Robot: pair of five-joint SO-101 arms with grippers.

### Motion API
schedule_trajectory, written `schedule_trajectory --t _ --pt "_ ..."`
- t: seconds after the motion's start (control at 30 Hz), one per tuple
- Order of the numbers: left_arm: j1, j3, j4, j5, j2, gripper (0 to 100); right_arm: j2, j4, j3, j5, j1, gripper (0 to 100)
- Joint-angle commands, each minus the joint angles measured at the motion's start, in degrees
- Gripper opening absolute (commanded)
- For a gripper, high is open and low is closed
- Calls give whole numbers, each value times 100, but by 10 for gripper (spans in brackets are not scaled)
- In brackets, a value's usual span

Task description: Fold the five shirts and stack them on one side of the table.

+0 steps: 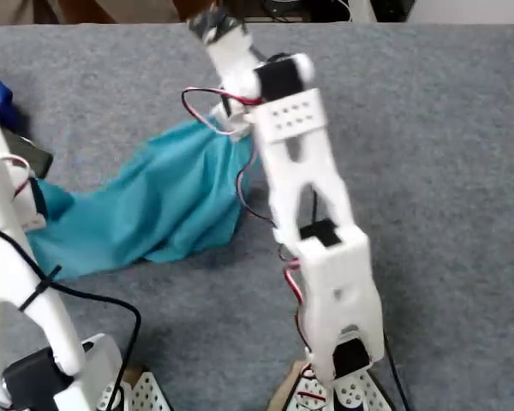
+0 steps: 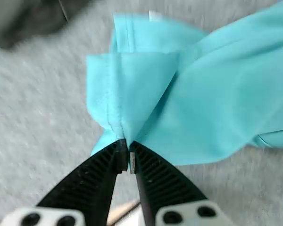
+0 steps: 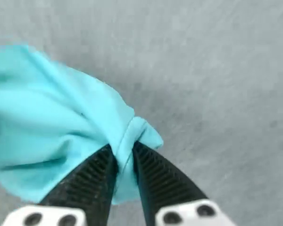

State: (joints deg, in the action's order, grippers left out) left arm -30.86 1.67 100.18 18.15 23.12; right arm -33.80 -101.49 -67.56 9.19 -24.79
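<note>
While left gripper (image 2: pixel 127 150) and right gripper (image 3: pixel 123 149) clamp it, the teal shirt (image 1: pixel 154 205) looks rumpled.

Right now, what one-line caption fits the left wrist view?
Left gripper shut on a gathered edge of the teal shirt, over the grey table.

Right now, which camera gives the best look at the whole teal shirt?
The high view: the teal shirt shows nearly end to end across the table. The wrist views catch bunched edges pinched in the left claw and right claw.
</note>
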Motion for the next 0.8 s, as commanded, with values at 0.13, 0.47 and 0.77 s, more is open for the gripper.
schedule_trajectory --t 0.13,0.47,0.77 --pt "695 -1134 62 -9 1138 18 2422 -97 136 519 57 5" --pt "1459 1222 62 -123 3811 18 5121 -62 4136 668 -708 6" --pt "1451 2734 62 -158 4866 18 7081 0 6949 1407 -1393 9"
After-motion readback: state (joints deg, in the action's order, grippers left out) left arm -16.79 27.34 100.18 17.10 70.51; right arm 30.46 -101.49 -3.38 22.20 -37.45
